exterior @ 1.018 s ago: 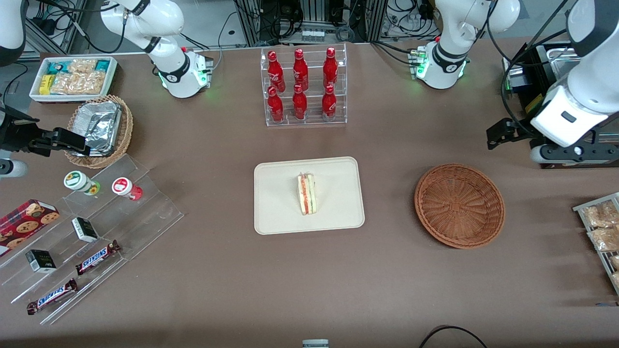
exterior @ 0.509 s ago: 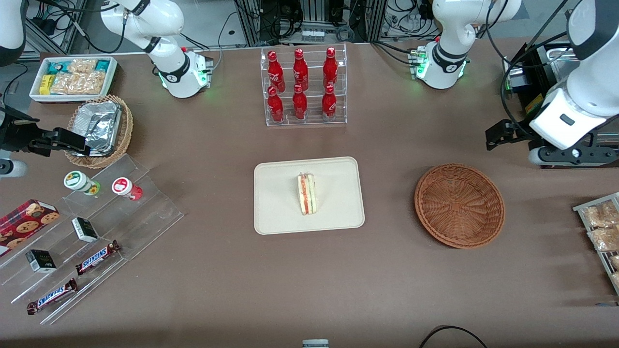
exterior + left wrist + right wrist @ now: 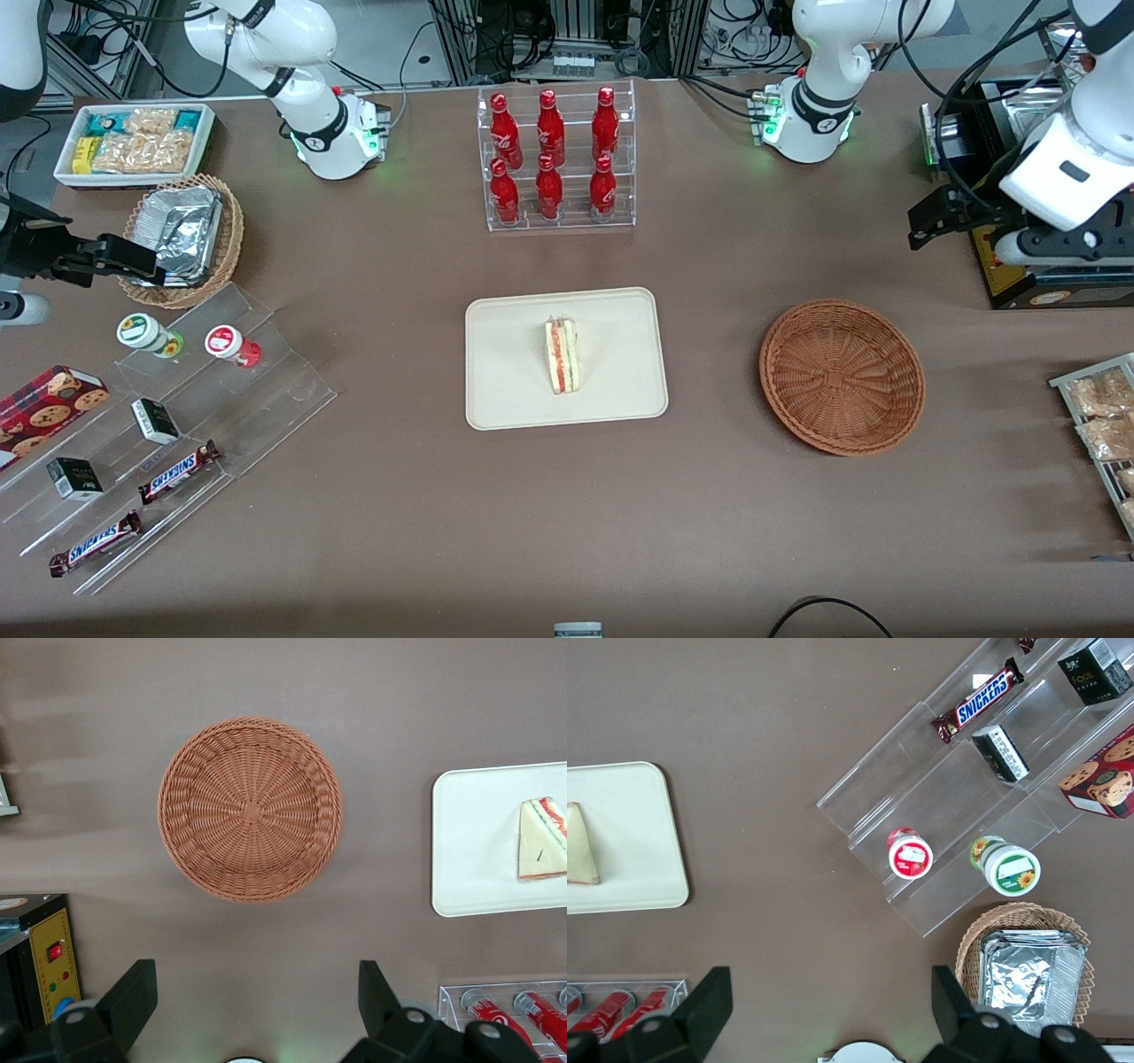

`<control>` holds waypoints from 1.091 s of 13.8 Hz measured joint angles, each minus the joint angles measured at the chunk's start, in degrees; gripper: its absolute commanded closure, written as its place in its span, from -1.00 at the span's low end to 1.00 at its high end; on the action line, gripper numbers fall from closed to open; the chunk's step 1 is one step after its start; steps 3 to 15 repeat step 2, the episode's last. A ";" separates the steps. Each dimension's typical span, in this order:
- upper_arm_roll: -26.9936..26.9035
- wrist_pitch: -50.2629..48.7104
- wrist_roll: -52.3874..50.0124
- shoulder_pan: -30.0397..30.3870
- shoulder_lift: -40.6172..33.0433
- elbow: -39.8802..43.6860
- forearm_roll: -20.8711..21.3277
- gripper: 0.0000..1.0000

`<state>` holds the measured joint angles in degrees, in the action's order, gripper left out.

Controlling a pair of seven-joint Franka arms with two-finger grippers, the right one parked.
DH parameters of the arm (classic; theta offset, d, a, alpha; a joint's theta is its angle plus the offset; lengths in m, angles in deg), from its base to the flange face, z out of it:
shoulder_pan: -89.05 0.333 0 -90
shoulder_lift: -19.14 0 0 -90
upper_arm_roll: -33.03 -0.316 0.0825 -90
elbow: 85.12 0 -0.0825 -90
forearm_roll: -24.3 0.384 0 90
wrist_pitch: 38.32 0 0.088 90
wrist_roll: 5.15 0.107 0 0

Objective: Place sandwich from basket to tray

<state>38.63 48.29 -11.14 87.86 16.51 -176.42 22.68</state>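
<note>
Front view: sandwich (image 3: 562, 356) lies on the tray (image 3: 514, 399), near its middle (filling edge up). Wicker basket (image 3: 842, 377) stands apart, toward the working arm's end. The gripper (image 3: 251, 1005) hangs above bare table near the basket, fingers (image 3: 133, 997) spread wide, holding nothing.

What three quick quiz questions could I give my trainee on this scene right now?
1. True or false: the sandwich lies on the tray.
2. What is inside the basket? A) the sandwich B) foil C) nothing
3. The gripper is open, high above the table, farther from the front camera than the ____.

Key: 1 true. 2 C. 3 basket.
</note>
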 measured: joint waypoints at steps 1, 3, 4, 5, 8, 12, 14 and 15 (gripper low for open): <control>-0.33 -0.12 0.00 0.03 -0.11 0.00 0.05 -0.99; -0.92 -0.53 0.00 0.05 -0.12 0.07 0.07 -0.99; -0.92 -0.53 0.00 0.05 -0.12 0.07 0.07 -0.99; -0.92 -0.53 0.00 0.05 -0.12 0.07 0.07 -0.99; -0.92 -0.53 0.00 0.05 -0.12 0.07 0.07 -0.99; -0.92 -0.53 0.00 0.05 -0.12 0.07 0.07 -0.99; -0.92 -0.53 0.00 0.05 -0.12 0.07 0.07 -0.99; -0.92 -0.53 0.00 0.05 -0.12 0.07 0.07 -0.99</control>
